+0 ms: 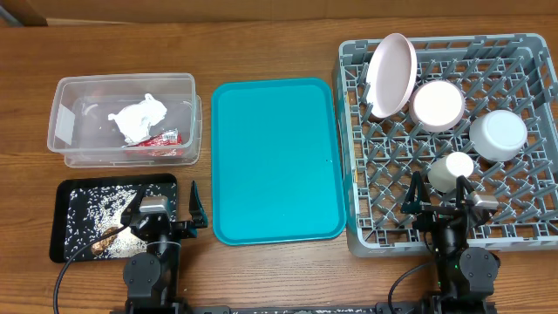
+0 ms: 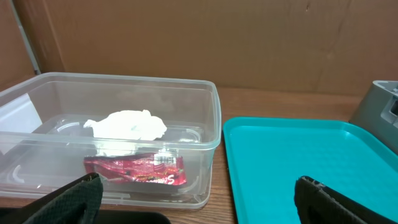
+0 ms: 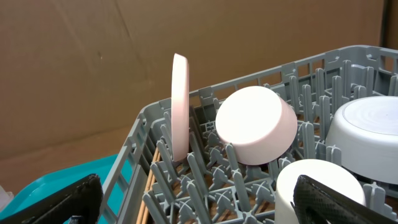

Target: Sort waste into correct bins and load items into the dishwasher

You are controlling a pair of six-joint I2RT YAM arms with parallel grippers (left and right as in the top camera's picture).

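The surface [image 1: 261,35] is grained brown wood, the tub [image 1: 122,80] clear glossy plastic holding a crumpled white paper napkin [image 1: 138,118] and a shiny red wrapper [image 1: 161,139], the teal tray [image 1: 275,157] smooth plastic, the rack [image 1: 375,222] matt grey plastic, the plate [image 1: 392,74] smooth and pale pink.

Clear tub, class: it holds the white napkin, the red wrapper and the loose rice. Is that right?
Not quite. The clear tub holds the white napkin and the red wrapper, but the loose rice lies in the black tray in front of it. The overhead view shows this.
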